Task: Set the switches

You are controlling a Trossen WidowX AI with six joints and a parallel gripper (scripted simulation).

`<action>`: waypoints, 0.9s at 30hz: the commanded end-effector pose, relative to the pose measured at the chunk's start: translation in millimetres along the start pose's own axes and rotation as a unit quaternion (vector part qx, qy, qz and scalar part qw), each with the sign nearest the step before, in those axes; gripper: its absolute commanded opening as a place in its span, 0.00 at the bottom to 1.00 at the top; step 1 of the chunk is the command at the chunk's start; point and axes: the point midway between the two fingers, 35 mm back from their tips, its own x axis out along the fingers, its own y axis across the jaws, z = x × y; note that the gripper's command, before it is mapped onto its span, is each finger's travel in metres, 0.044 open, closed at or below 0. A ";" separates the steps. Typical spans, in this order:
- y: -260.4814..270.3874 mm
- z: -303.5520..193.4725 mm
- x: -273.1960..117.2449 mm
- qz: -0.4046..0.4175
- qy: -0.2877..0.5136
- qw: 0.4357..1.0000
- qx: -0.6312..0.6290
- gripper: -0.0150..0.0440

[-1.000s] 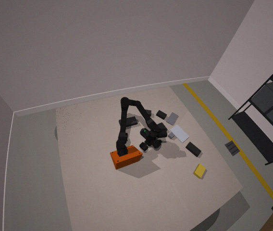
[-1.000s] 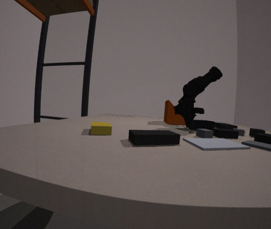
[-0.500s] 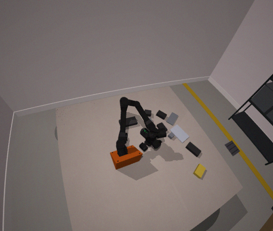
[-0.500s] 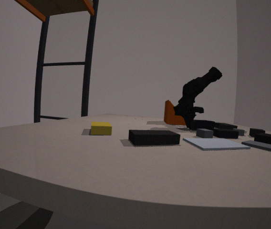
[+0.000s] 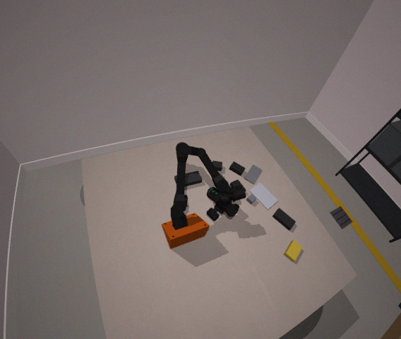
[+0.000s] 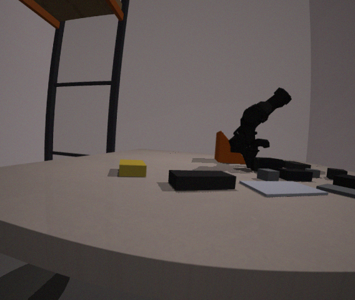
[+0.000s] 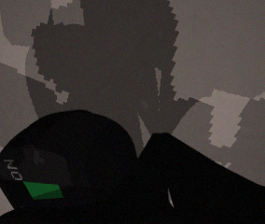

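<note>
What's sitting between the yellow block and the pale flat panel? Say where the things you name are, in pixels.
A black rectangular block (image 5: 284,219) (image 6: 203,181) lies between the yellow block (image 5: 293,250) (image 6: 132,169) and the pale panel (image 5: 263,195) (image 6: 282,188), as both top and exterior views show.
</note>
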 end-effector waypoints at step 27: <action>4.3 3.3 -54.4 0.047 0.008 0.999 -0.007 0.25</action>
